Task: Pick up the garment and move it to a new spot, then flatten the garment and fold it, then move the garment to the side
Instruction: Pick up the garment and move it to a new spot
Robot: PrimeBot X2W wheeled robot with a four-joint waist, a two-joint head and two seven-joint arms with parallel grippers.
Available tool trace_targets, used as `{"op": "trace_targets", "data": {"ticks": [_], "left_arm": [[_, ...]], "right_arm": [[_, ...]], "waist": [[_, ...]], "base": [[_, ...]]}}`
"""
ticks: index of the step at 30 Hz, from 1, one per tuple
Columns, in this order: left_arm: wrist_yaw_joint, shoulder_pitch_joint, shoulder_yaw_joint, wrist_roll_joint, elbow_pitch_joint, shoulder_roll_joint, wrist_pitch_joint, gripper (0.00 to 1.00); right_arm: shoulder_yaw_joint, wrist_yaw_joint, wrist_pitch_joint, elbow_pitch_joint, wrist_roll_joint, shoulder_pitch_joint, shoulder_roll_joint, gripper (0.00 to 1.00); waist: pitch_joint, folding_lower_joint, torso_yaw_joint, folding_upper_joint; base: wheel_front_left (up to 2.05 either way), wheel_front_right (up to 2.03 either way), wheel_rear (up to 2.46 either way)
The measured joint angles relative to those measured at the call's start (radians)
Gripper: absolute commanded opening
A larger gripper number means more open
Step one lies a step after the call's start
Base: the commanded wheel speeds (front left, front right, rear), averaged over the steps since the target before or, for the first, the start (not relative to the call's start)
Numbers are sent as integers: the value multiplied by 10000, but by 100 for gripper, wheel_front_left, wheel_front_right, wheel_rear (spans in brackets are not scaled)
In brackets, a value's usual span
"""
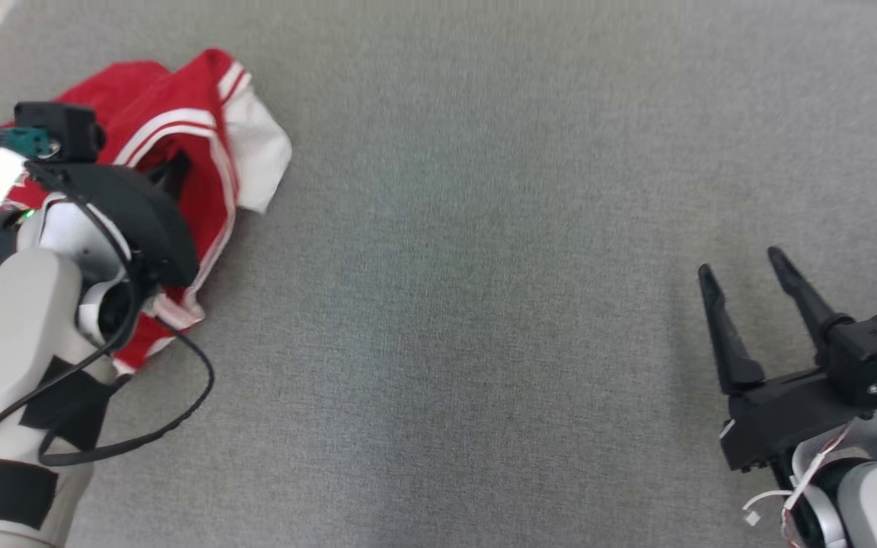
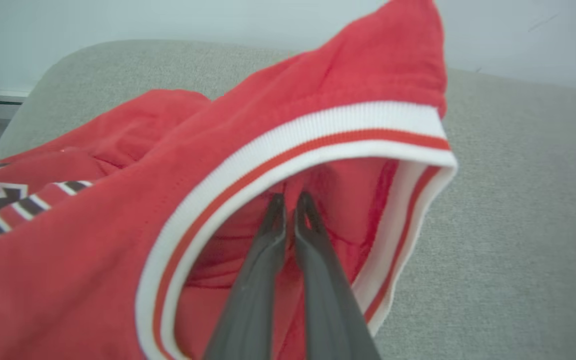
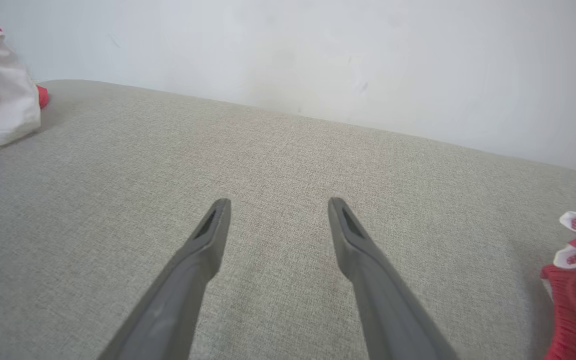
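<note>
Left wrist view: left end effector [image 2: 290, 201] pinches garment [image 2: 288, 95] inside striped opening.

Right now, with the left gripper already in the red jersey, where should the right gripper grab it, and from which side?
Take the white flap of the jersey: a loose corner sticking out toward the right gripper. Come in low from the robot's right across the bare grey surface, jaws already open. The left gripper pinches inside the striped opening, so this should spread it.

The garment [image 1: 180, 144] lies at the padded surface's [image 1: 446, 304] far left; a second cloth [image 3: 575, 290] sits at its right edge.
</note>
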Motion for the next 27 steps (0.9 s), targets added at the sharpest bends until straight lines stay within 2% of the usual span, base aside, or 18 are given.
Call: {"op": "trace_targets", "data": {"ticks": [6,15,22,27], "left_arm": [[-255,-210,-558,94,-884,-570,-472,0],[-336,-397,-1256,48,-1484,-1396,-583,0],[-339,-274,-1714,-399,-1342,-2098,-353,0],[-341,42,-1948,-579,-1072,-2316,-6,0]], "right_arm": [[40,-77,-326,476,128,29,282,100],[240,-84,-688,1118,301,284,681,100],[546,-73,-823,1383,305,938,899,100],[677,15,-826,1317,309,1198,913,100]], "waist": [[-794,0,-154,0],[-1892,-1,-564,-1],[-2772,-2,-1203,-1],[-3170,-1,-1854,-1]], "base": [[0,0,0],[0,0,0],[0,0,0],[0,0,0]]}}
